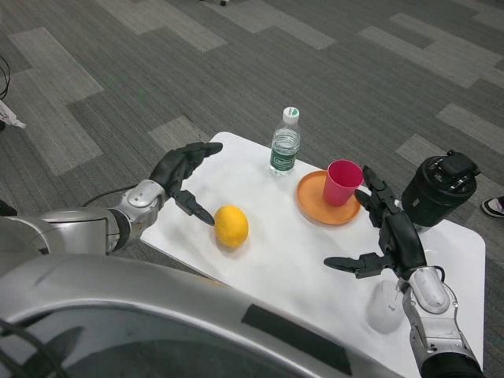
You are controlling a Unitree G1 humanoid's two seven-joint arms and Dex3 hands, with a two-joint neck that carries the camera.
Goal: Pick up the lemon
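Left of frame: the left hand (179, 175) extends from its silver forearm over the left edge of the white counter (299, 276). Its fingers (201, 150) are spread wide and hold nothing; the thumb reaches down toward the lemon, its tip just beside the fruit, and contact cannot be confirmed.

Centre-left: the lemon (231, 226) lies on the counter surface, near the left edge, free of both hands.

Centre, upper part of the counter: a clear water bottle (285, 143) with a white cap and green label stands upright near the far edge.

Centre-right: an orange plate (315, 206) lies flat on the counter. A pink cup (342, 183) stands upright on the plate.

Right of frame: the right hand (387, 236) hovers above the counter, just beside the plate's right rim. Its fingers (372, 189) are spread wide and hold nothing.

Far right: a black cylindrical device (439, 189) stands at the right end of the counter. Grey patterned carpet (118, 63) surrounds the counter.
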